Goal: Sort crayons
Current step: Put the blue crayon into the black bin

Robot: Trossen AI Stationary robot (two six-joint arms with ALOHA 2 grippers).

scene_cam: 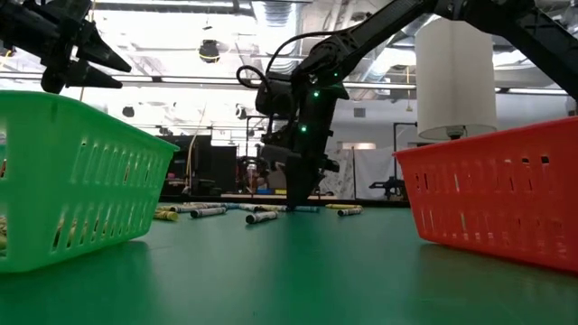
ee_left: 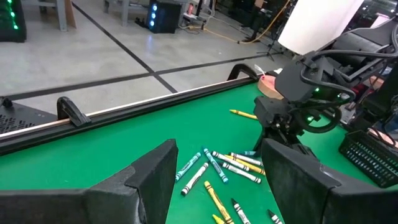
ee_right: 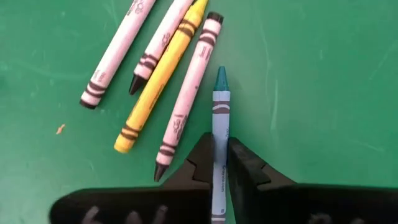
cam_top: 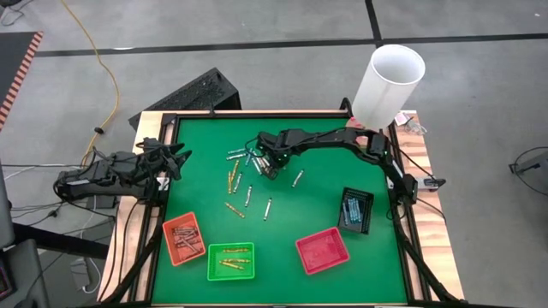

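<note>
gripping one blue crayon (ee_right: pixel 221 134), right end effector (ee_right: pixel 217 163)

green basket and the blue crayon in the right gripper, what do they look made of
Green basket: likely moulded plastic, glossy, with slotted walls. Blue crayon: probably wax in a matte paper wrapper, with printed dark bands and a bare pointed tip.

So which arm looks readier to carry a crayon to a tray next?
The right. Its gripper is already down at the loose pile, fingers either side of a light blue crayon. The left gripper hangs open at the table's left edge, holding nothing.
</note>
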